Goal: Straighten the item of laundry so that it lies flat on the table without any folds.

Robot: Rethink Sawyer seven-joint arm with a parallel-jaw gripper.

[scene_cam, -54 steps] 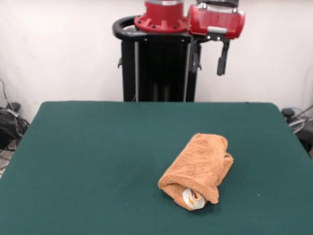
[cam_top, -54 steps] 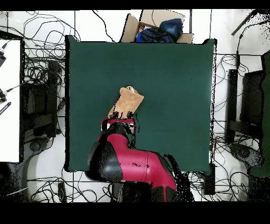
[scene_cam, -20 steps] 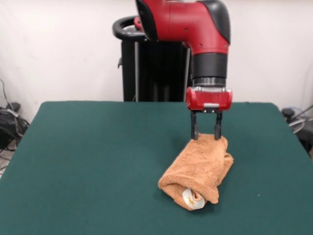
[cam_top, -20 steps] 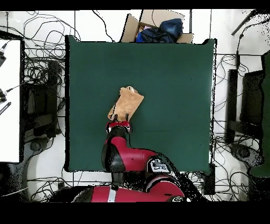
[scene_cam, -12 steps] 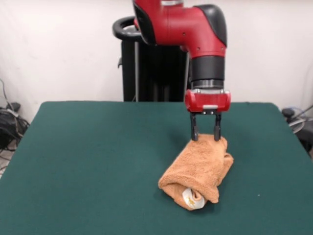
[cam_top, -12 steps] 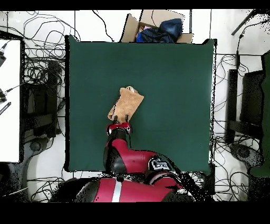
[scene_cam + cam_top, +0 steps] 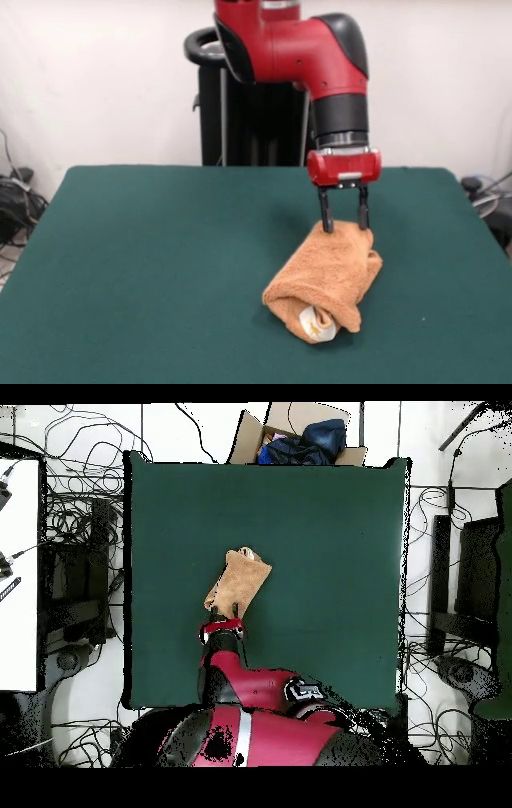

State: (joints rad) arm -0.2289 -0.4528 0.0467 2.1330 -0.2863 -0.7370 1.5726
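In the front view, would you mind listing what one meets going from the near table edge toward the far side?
White tag at the towel's near end → rolled-up towel → open gripper at the towel's far end → bare green table → black pedestal.

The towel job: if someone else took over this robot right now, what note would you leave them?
Gripper: open, its tips at the far end of the towel, one on each side of the edge; nothing gripped yet.
Towel: bundled in a loose roll on the green table, white tag showing at its near end.
Done: arm is positioned over the towel.
Left: close on the edge, lift, unroll, spread flat.
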